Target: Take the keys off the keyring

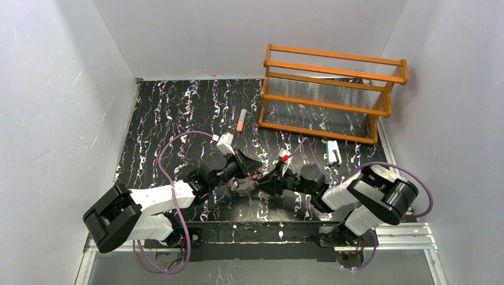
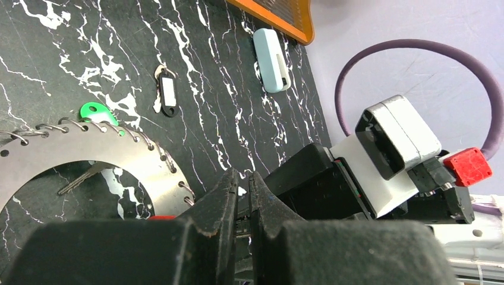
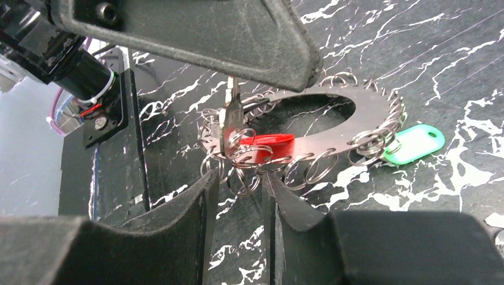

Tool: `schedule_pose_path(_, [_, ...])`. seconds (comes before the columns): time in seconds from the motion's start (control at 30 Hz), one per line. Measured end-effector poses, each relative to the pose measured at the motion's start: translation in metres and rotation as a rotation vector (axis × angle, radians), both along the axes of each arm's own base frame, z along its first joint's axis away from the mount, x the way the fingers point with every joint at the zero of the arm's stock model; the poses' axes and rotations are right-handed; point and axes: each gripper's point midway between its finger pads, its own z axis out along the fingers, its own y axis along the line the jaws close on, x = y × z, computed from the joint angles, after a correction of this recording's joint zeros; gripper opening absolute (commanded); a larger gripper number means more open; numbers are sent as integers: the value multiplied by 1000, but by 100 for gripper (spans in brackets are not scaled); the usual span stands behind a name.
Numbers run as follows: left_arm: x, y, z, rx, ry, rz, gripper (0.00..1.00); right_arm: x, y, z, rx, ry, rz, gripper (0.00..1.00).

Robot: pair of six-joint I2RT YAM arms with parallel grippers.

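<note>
Near the middle of the worktop (image 2: 59,53) the keyring (image 2: 142,163) is held up by its near rim, and the two arms reach it from opposite sides. The left tool (image 2: 242,196) is pressed almost together over the near rim. It seems to pinch a thin metal piece there (probably one of the small loops, I cannot tell which one). I judge that this grip is to keep the keyring steady.

The right tool (image 3: 239,181) is spread, with one finger on each side of a bunch of loops just under the red key (image 3: 267,142). It grips nothing that I can see. Such a position makes sense if the red key is the next one to pull off.

The green key (image 2: 95,111) hangs on the far rim, so it is not yet removed. The dark-and-white key (image 2: 169,95) lies apart from the keyring on the worktop, so this one looks already free. About one third of the task seems done.
</note>
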Motion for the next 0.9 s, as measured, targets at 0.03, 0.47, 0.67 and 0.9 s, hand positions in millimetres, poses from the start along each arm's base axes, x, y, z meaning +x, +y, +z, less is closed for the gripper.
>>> schedule_pose_path(0.03, [0, 0, 0, -2, -1, 0, 0, 1, 1, 0, 5, -2, -4, 40])
schedule_pose_path(0.47, [4, 0, 10, -28, -24, 15, 0, 29, -4, 27, 77, -34, -178, 29])
schedule_pose_path(0.67, [8, 5, 19, -35, -54, 40, 0, 32, -9, 34, 71, -64, -209, 6])
schedule_pose_path(0.9, [8, 6, 23, -12, -70, 36, 0, 31, -14, 39, 44, -128, -203, 1])
